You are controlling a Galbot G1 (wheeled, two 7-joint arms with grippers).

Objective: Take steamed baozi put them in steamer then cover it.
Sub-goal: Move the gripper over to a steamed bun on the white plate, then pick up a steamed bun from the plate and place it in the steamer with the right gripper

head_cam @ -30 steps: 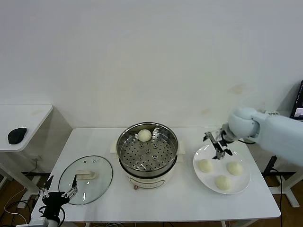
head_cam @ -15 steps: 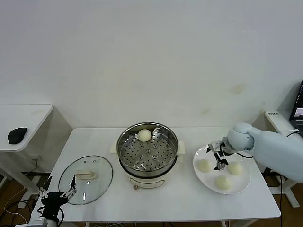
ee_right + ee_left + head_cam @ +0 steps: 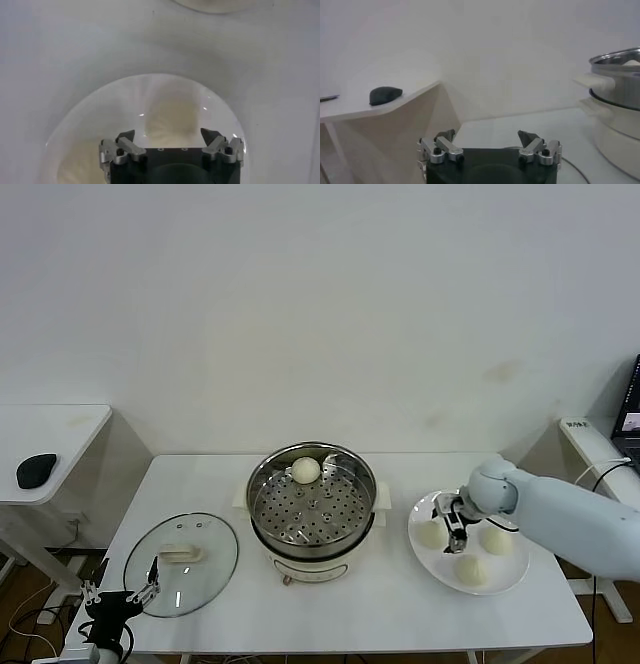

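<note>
Right gripper (image 3: 449,530) is down on the plate (image 3: 512,576) at right of the head frame, jaws spread on either side of the leftmost baozi (image 3: 432,534), not yet pinched onto it as far as I can tell — the wrist view shows the fingers (image 3: 126,136) apart with the bun (image 3: 172,116) between them, but contact is hard to judge. Two more baozi (image 3: 494,539) sit on the plate just beside it. One baozi (image 3: 305,470) is already in the steamer (image 3: 311,502), centre frame, at the far side of the tray. Cover (image 3: 181,562) lies flat on the table (image 3: 360,614), lower left. Left gripper (image 3: 119,600) is parked open at the bottom-left edge.

Risks:
- Soft round bun: off-centre closing could squeeze it out sideways or dent it.
- Fingertips close to the plate could catch or shove it.
- Neighbouring bun is near; the outer finger could nudge it.

Versus a second ago: right gripper has dropped from above the plate's upper-left rim to bun level, and its jaws have begun to narrow. Buns, steamer, cover unmoved. Left gripper has sunk slightly.
</note>
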